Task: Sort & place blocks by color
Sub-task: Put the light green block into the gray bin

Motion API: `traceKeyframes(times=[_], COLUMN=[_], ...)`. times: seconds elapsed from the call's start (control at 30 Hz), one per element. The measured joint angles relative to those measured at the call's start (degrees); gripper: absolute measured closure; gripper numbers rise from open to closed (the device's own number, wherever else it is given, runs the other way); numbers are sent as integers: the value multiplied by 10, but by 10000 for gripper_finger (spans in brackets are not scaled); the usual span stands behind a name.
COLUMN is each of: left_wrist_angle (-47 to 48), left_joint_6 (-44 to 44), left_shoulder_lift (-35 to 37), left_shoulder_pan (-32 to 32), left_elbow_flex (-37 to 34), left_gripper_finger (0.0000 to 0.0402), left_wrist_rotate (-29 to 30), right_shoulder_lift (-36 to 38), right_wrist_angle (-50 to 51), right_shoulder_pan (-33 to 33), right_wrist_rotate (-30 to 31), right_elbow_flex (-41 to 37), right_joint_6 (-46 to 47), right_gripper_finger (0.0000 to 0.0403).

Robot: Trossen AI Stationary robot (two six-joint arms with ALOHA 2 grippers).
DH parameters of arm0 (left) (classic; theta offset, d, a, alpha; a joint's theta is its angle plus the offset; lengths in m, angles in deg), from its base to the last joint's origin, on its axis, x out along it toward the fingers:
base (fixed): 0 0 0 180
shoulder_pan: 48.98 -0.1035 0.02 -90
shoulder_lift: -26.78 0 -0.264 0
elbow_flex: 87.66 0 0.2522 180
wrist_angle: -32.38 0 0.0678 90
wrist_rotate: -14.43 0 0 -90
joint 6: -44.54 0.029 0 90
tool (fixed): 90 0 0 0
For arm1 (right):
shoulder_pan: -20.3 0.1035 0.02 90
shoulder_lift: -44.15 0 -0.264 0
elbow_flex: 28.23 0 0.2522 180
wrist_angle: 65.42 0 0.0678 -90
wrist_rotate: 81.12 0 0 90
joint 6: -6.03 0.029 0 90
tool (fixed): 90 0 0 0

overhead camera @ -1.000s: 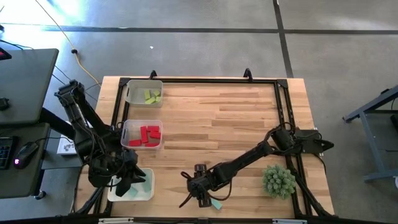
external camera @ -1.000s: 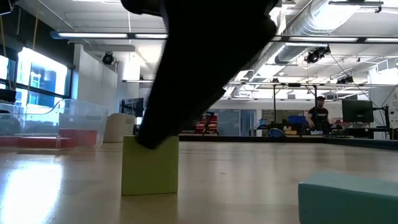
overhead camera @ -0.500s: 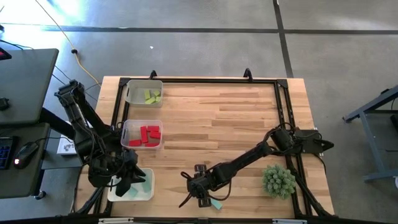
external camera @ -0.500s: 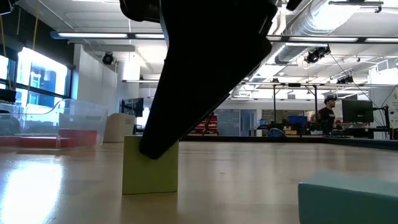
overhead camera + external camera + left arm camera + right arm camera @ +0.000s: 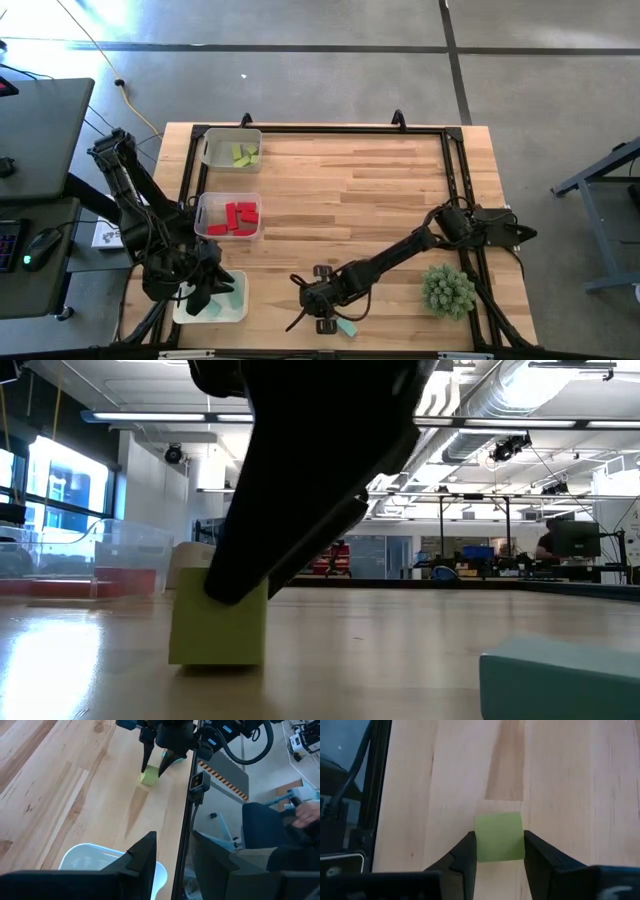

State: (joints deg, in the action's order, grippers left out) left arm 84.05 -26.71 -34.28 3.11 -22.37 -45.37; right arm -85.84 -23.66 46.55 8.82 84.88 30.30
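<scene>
Right wrist view: I see the right end effector (image 5: 500, 851) closed on a yellow-green block (image 5: 499, 836), one finger pressed to each side, the block lifted just off the bench (image 5: 560, 780). From the high view I place this near the bench's near edge, centre, with a teal block (image 5: 347, 327) just beside it. My left end effector (image 5: 207, 293) hangs over the near-left bin (image 5: 237, 312), fingers partly apart, nothing visibly held. Red blocks (image 5: 235, 217) sit in the middle-left bin (image 5: 203, 210); yellow-green blocks (image 5: 245, 154) in the far-left bin (image 5: 212, 140). Spiky plant ball (image 5: 447, 290) at near right.
</scene>
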Motion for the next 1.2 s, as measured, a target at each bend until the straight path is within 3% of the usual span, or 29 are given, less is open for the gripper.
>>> traceKeyframes(times=[0.27, 0.83, 1.0, 1.2], left_wrist_angle=[11, 79, 81, 83], left_joint_6=[24, 83, 127, 219], left_shoulder_lift=[0, 0, 0, 0], left_shoulder_pan=[-24, -133, -158, -200], left_elbow_flex=[0, 0, 0, 0], left_gripper_finger=[296, 267, 267, 264], left_wrist_rotate=[-12, -68, -73, -66], right_shoulder_lift=[-1, 0, 0, 0], right_wrist_angle=[10, 207, 244, 289], right_shoulder_pan=[-32, -145, -176, -211], right_wrist_rotate=[10, 32, 27, -20], right_elbow_flex=[50, 233, 285, 355], right_joint_6=[-31, -255, -309, -348], right_gripper_finger=[299, 299, 299, 299])
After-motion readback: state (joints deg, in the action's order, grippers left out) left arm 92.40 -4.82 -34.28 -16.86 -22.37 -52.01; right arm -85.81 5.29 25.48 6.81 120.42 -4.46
